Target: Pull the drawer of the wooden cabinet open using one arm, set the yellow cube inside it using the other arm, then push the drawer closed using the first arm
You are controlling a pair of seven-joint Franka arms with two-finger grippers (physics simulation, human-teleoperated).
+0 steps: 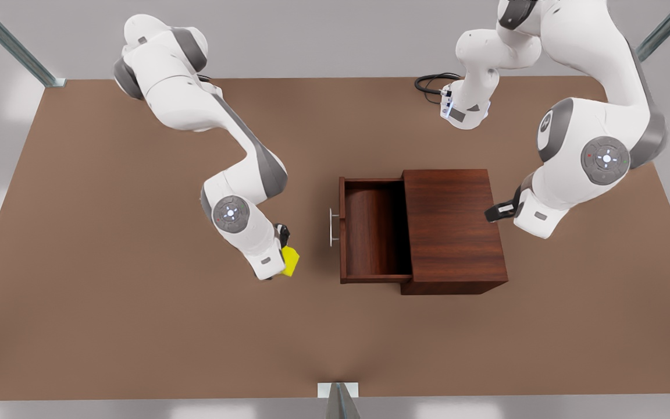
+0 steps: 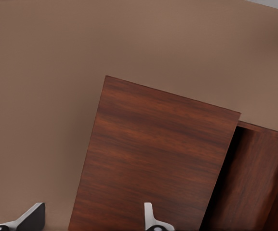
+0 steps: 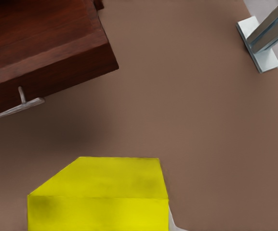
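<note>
In the front view, the drawer [image 1: 373,233] is seen pulled well out of the cabinet [image 1: 454,230], toward the front view's left, with its handle [image 1: 332,227] at the outer end. The inside of the drawer is bare wood. The right gripper [image 1: 282,247] is found at the end of the arm on the front view's left, well apart from the handle, and the cube [image 1: 290,261] is seen right against it, tilted, above the table [image 1: 108,291]. The left gripper [image 1: 495,212] is found at the end of the arm on the front view's right, just beside the cabinet's closed back end, on the side opposite the drawer.

In the left wrist view, the left gripper [image 2: 88,219] is shown with its fingertips [image 2: 30,219] spread wide and nothing between them. The cabinet top [image 2: 153,159] lies just ahead of it, and part of the open drawer [image 2: 254,178] is seen beyond the cabinet.

In the right wrist view, the cube [image 3: 100,197] is shown close against the camera, directly at the right gripper; the fingers are covered by it, so the cube is taken as gripped. Beyond the cube, well apart, the drawer front [image 3: 52,72] and its handle [image 3: 16,108] are seen. A metal post [image 3: 264,36] stands at the table's edge.
</note>
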